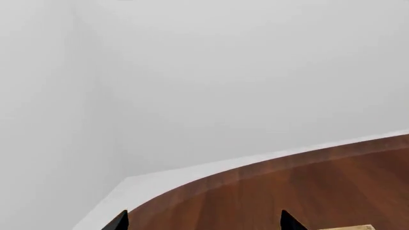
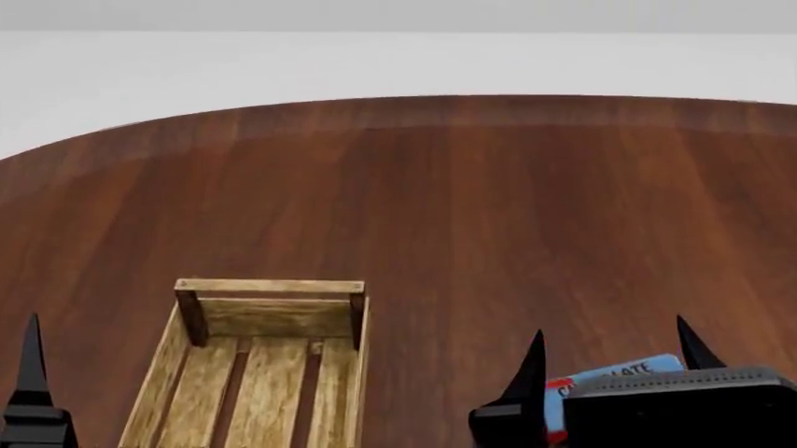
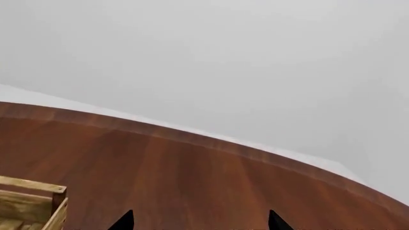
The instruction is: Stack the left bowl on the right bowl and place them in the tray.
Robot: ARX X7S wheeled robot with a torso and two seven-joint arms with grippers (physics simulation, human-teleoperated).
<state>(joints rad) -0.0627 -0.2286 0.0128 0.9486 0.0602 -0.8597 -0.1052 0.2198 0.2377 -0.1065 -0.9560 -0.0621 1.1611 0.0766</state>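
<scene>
Neither bowl shows in any view. The tray (image 2: pixel 269 287), a light-wood crate with a slatted bottom, lies on the table at the lower left of the head view. One of its corners appears in the right wrist view (image 3: pixel 38 188), and a sliver of it in the left wrist view (image 1: pixel 355 227). My left gripper (image 1: pixel 204 221) is open over bare wood, left of the tray; only one of its fingers (image 2: pixel 30 359) shows in the head view. My right gripper (image 2: pixel 613 342) is open to the right of the tray with nothing between its fingers (image 3: pixel 126 220).
A blue-and-black chocolate pudding box (image 2: pixel 619 373) lies under the right gripper at the lower right. The round dark-wood table (image 2: pixel 498 196) stretches ahead to its curved far edge, with a white floor and grey wall beyond.
</scene>
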